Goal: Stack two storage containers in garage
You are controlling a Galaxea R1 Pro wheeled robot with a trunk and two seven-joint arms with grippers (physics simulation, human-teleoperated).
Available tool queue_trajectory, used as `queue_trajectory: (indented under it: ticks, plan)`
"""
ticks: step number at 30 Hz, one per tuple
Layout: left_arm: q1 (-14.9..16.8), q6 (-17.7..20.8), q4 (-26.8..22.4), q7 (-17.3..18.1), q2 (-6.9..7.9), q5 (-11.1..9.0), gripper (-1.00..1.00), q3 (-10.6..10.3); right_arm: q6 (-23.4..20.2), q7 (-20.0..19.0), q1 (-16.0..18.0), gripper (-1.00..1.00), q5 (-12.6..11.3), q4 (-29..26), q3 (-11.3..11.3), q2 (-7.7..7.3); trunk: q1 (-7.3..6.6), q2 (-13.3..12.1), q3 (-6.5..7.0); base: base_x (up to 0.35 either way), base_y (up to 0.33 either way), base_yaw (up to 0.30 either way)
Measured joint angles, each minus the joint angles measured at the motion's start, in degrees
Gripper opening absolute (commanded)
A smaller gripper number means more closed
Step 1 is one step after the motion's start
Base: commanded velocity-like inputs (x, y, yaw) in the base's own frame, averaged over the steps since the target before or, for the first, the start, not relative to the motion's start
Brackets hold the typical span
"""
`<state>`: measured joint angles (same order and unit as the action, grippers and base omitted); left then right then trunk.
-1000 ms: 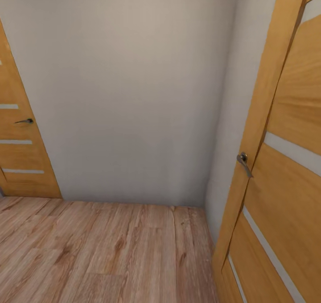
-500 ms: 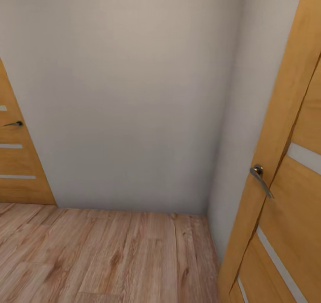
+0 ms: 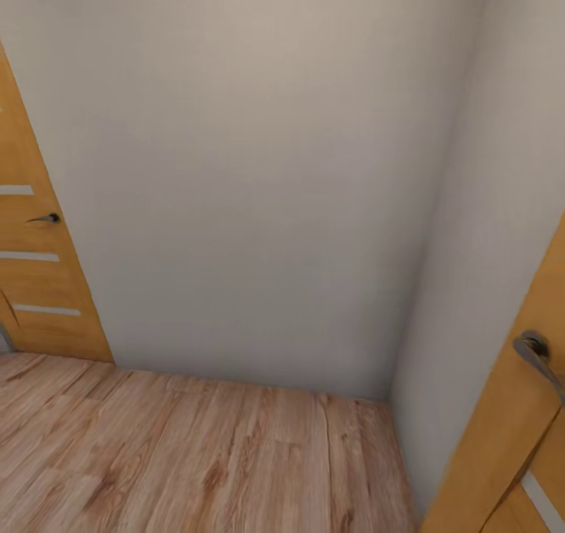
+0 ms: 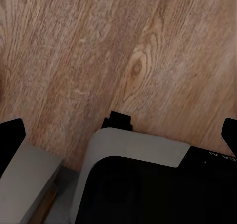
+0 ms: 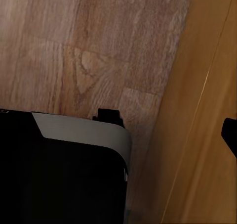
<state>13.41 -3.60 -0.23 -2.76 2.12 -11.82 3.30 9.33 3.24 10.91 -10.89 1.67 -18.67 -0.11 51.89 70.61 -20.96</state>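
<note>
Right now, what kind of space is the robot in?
Probably an indoor hallway corner, not the garage: light wood plank floor, plain white walls meeting in a corner, and wooden doors with lever handles at left and right. No containers in sight.

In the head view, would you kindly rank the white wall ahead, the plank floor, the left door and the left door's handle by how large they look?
Largest to smallest as they appear:
1. The white wall
2. The plank floor
3. The left door, cut off by the picture's edge, so only its visible part is ranked
4. The left door's handle
</note>
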Motion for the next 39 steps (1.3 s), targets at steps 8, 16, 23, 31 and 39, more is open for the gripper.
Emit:
queue_trajectory:
  ticks: [8,16,23,31,39]
  plan:
    - [-0.01,0.00,-0.01,0.00,0.00,-0.01,1.00,0.00,-0.02,-0.01,0.01,1.00,0.02,0.00,0.00,0.03,0.00,0.00,0.00,0.322,0.000,0.084]
    - [-0.01,0.00,-0.01,0.00,0.00,-0.01,1.00,0.00,0.05,0.02,0.01,1.00,0.05,0.00,0.00,0.00,0.00,0.00,0.00,0.322,0.000,0.261]
    - [-0.01,-0.25,-0.01,0.00,0.00,-0.01,1.00,0.00,-0.01,0.07,0.01,1.00,0.05,0.00,0.04,0.00,0.00,0.00,0.00,0.321,0.000,0.269]
    - [-0.01,-0.38,-0.01,0.00,0.00,-0.01,1.00,0.00,-0.01,-0.06,0.01,1.00,0.06,0.00,0.09,0.00,0.01,0.00,0.00,0.240,0.000,0.269]
    - [-0.01,-0.43,-0.01,0.01,0.01,0.01,1.00,0.00,-0.01,-0.35,0.00,1.00,0.14,0.00,0.01,0.03,0.03,0.00,0.00,0.077,0.000,0.270]
